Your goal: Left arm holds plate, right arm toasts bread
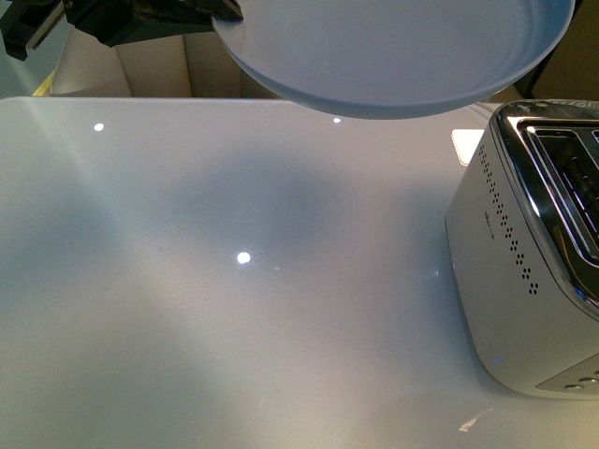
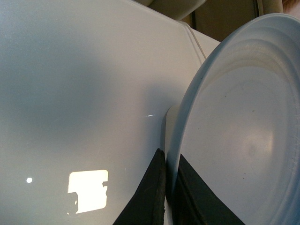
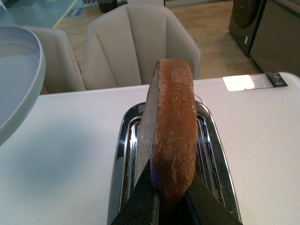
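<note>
1. The left claw is closed almost completely. Its two black wedge jaws pinch the rim of the plate, one on each face.
2. The right claw is open only as wide as the slice. It grips the bread by its lower end, with the slice standing on edge and the crust facing the wrist camera.
3. The edge-on hold probably suits the narrow slots. The bread sits directly above the toaster and runs the same way as the openings. Its far end is not yet inside a slot.
4. The plate is bare and hangs in the air above the tabletop, tilted. It is near the toaster but not touching it, most likely waiting to receive the slice.
5. The toaster stands on the robot's right side of the tabletop. Pale upholstered chairs stand beyond the far edge.
6. A small mark on the toaster's perforated side and a dark sticker on the tabletop both carry print, but it is too small to read.
</note>
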